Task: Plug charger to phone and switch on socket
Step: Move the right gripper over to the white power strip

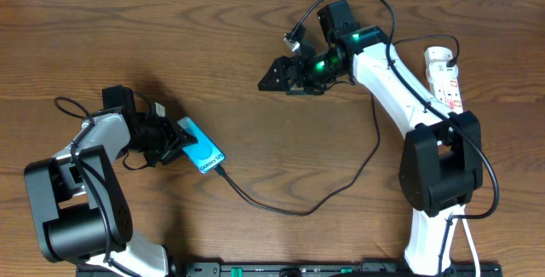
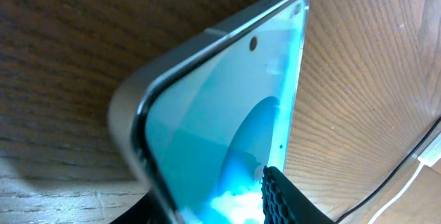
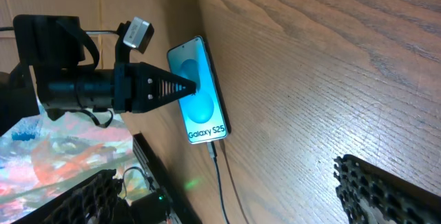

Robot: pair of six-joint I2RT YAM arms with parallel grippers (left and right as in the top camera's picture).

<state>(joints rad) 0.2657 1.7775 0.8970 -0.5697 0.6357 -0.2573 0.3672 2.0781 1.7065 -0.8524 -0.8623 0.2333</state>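
Note:
The phone (image 1: 203, 151) lies at the left with its blue screen up; it also shows in the right wrist view (image 3: 200, 93) and fills the left wrist view (image 2: 227, 114). My left gripper (image 1: 174, 143) (image 2: 207, 203) is part open at the phone's left long edge. The charger (image 1: 255, 202), a thin black cable, has its plug tip (image 3: 212, 148) seated in the phone's lower end and runs right toward the socket (image 1: 444, 77), a white strip at the far right. My right gripper (image 1: 271, 79) (image 3: 238, 189) is open and empty, above the table's middle, pointing at the phone.
The right arm's base (image 1: 438, 166) stands in front of the socket. A white cord (image 1: 468, 243) hangs at the front right. A black rail (image 1: 298, 270) runs along the front edge. The wood table (image 1: 272, 141) lies between the arms.

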